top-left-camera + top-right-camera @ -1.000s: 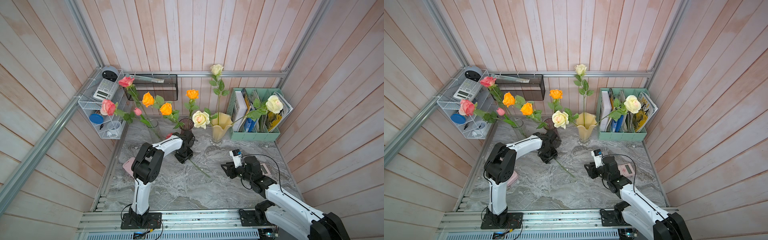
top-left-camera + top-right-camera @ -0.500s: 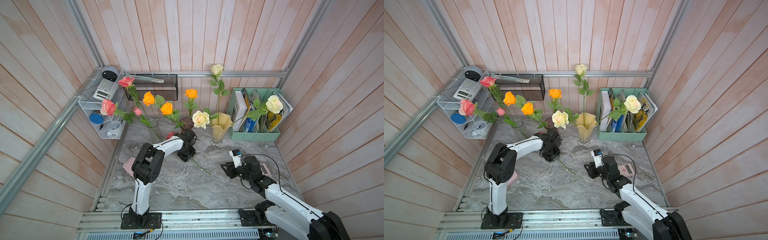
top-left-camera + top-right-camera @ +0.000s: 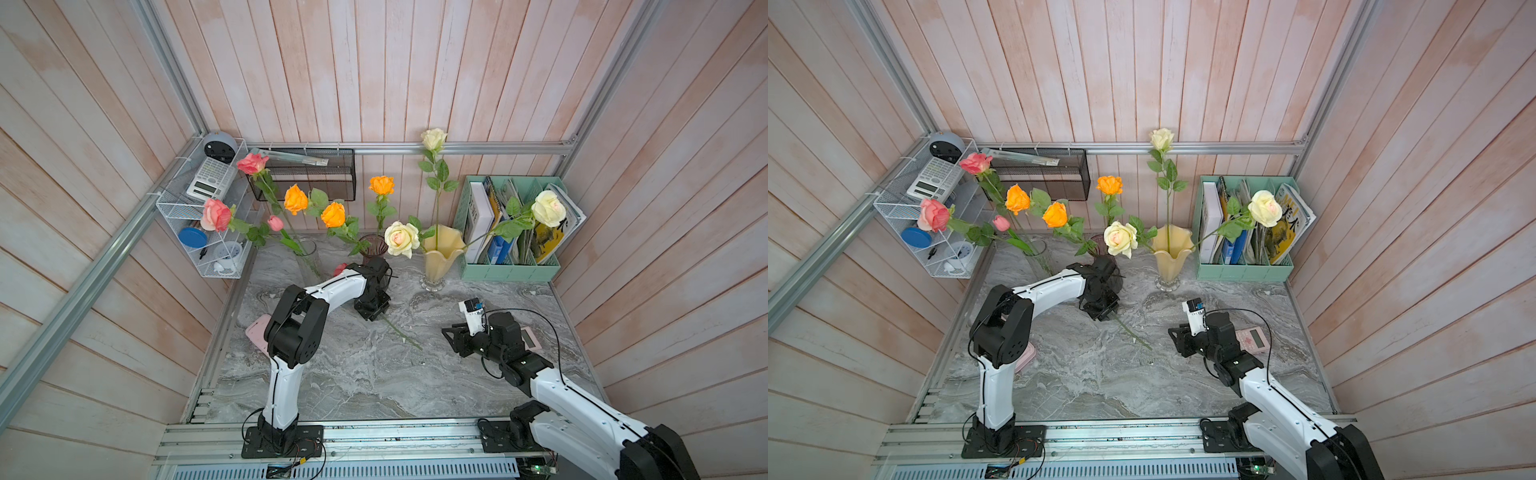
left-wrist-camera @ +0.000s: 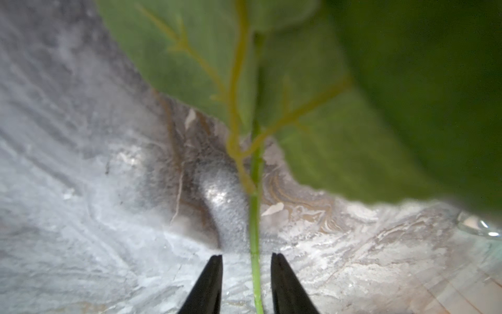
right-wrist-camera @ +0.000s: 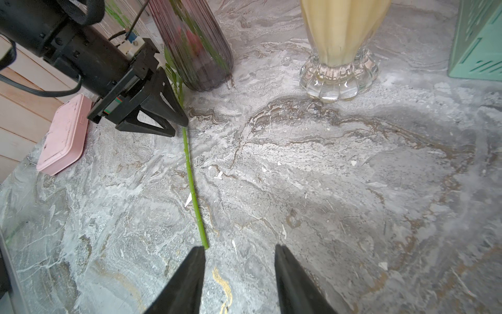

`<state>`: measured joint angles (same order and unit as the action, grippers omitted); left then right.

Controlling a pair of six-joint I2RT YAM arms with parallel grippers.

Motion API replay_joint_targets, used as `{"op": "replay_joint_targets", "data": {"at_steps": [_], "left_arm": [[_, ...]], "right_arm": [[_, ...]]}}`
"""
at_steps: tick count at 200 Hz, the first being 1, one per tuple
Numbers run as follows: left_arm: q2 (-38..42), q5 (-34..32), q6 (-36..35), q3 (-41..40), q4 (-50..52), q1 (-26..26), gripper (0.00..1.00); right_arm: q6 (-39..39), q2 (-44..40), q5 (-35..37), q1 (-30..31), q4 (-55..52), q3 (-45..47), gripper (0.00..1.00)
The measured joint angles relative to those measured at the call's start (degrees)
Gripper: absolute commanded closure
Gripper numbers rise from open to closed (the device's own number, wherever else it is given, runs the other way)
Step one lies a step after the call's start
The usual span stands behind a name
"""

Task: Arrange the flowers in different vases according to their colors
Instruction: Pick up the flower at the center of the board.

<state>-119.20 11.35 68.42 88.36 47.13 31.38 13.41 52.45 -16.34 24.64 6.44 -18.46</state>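
Note:
A pink rose lies on the marble table, its bloom (image 3: 340, 269) by the left arm and its green stem (image 3: 399, 332) running toward the front. My left gripper (image 3: 372, 309) is down over that stem (image 4: 254, 239), open, with a gap on either side. My right gripper (image 3: 451, 338) hovers open and empty at the stem's cut end (image 5: 205, 244). Two pink roses (image 3: 216, 214) stand in the clear glass vase (image 3: 307, 257). Three orange roses (image 3: 333, 214) are in the purple vase (image 5: 195, 54), and three cream ones (image 3: 401, 239) in the pale yellow vase (image 3: 440, 253).
A mint-green file holder (image 3: 511, 266) stands at the back right. A pink box (image 3: 257, 334) lies by the left arm and a pink calculator (image 3: 1252, 338) beside the right one. A white wire shelf (image 3: 195, 232) and black mesh basket (image 3: 307, 174) hang on the walls.
The left gripper's jaws have narrowed around the lying stem, and it has shifted slightly along it. The right arm has not moved.

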Motion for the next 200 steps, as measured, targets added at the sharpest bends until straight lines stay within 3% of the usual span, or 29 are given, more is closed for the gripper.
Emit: {"op": "replay_joint_targets", "data": {"at_steps": [42, 115, 153, 200], "left_arm": [[-2.78, -0.33, -1.44, 4.61, 4.35, 0.02, 0.68], [-4.13, -1.4, -2.89, 4.9, 8.04, 0.02, 0.67], [-4.15, -1.6, -3.23, 4.87, 8.63, 0.02, 0.86], [-3.56, -1.77, -2.6, 3.58, 7.72, 0.02, 0.94]], "right_arm": [[-0.11, -0.83, 0.0, 0.0, 0.02, 0.24, 0.52], [-0.13, -2.34, 0.04, 0.0, 0.04, 0.96, 0.52], [-0.13, -2.58, 0.02, 0.0, 0.04, 0.96, 0.52], [-0.13, -3.08, 0.02, 0.0, 0.07, 1.55, 0.52]]}}
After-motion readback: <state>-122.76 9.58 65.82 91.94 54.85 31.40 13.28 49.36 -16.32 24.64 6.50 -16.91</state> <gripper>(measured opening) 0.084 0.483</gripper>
